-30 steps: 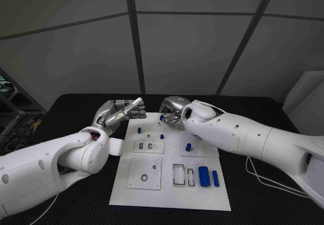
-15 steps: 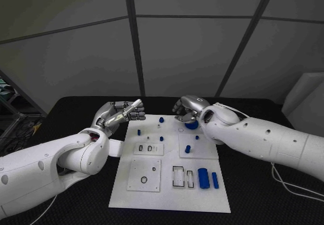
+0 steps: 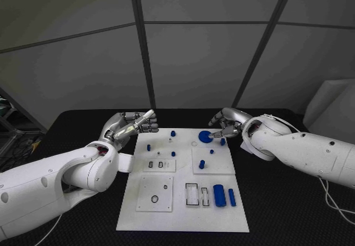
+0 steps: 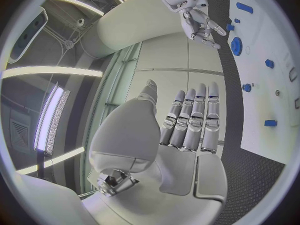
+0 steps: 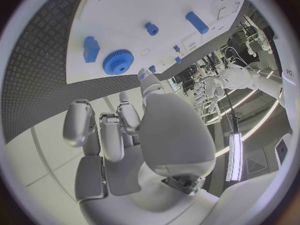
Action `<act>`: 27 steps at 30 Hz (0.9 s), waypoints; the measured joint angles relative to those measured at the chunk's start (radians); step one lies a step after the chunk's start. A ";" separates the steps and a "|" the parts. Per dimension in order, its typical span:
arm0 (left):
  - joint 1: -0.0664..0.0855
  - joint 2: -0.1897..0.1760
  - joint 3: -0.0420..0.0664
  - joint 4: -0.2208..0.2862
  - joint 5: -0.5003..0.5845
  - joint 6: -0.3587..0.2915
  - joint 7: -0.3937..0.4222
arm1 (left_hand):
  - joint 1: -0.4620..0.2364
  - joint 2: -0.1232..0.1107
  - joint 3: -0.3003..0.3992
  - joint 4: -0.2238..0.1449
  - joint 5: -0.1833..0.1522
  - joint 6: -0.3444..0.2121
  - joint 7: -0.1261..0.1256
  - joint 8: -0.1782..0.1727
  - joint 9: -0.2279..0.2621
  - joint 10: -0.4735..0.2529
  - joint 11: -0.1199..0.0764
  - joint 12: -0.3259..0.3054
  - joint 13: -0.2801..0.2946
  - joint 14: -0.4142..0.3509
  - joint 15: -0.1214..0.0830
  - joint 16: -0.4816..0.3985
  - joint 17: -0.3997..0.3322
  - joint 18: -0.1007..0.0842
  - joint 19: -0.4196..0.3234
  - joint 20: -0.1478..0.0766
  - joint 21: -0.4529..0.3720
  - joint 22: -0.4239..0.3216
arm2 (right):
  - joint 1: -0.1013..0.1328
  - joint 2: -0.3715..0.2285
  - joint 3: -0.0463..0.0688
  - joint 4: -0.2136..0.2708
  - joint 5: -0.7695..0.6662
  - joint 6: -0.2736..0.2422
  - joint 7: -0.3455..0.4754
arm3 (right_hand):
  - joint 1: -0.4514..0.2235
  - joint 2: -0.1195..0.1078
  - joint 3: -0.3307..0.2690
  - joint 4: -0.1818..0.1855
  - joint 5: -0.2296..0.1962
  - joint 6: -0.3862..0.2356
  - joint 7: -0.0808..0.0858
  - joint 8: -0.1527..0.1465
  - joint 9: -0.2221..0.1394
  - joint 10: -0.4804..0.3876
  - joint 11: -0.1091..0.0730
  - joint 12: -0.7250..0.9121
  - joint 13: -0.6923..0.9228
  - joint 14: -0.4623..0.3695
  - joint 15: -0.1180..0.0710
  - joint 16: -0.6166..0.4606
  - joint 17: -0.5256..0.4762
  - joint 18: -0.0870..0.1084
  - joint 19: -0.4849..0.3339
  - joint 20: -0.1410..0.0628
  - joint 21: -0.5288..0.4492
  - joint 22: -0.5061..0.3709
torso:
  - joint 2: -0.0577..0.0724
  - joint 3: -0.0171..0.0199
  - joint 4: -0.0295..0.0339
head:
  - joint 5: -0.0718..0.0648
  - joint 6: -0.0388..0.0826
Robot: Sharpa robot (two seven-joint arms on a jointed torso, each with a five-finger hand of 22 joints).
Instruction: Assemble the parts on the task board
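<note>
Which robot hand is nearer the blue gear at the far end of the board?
The right robot hand. It hovers just beside the blue gear, fingertips almost at its edge. The left robot hand is off the far left corner of the task board, well away.

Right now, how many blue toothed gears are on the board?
1: the blue gear lies near the task board's far edge, close by the right hand.

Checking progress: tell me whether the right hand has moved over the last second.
Yes. The right hand has drawn back off the task board toward its far right corner, uncovering the blue gear.
</note>
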 measured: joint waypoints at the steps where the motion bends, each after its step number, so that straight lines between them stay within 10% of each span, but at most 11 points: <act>1: 0.000 0.001 0.000 -0.001 0.000 0.001 0.000 | 0.000 0.000 0.000 0.000 0.000 0.000 0.000 0.000 0.000 0.000 0.000 0.000 0.000 0.000 0.000 0.000 0.000 0.000 0.000 0.000 0.000 0.000 | 0.000 0.001 0.000 -0.004 0.003 0.015 -0.005 | 0.005 0.005 -0.007 0.013 0.000 -0.007 0.003 0.004 0.000 0.005 0.002 0.034 0.042 0.002 0.002 0.003 0.000 0.000 0.007 0.004 0.007 0.013 | 0.000 0.0000 0.0000 | -0.001 0.000; 27: -0.001 0.007 0.000 -0.010 0.000 0.006 -0.003 | 0.000 0.000 0.000 0.000 0.000 0.000 0.000 0.000 0.000 0.000 0.000 0.000 0.000 0.000 0.000 0.000 0.000 0.000 0.000 0.000 0.000 0.000 | 0.000 0.102 0.000 -0.105 0.001 0.112 -0.110 | 0.035 0.031 -0.022 0.061 0.033 -0.027 0.007 0.028 -0.001 0.062 0.009 0.169 0.134 0.002 0.013 0.011 0.000 0.000 0.036 0.009 0.034 0.074 | 0.001 -0.0012 0.0011 | -0.004 -0.016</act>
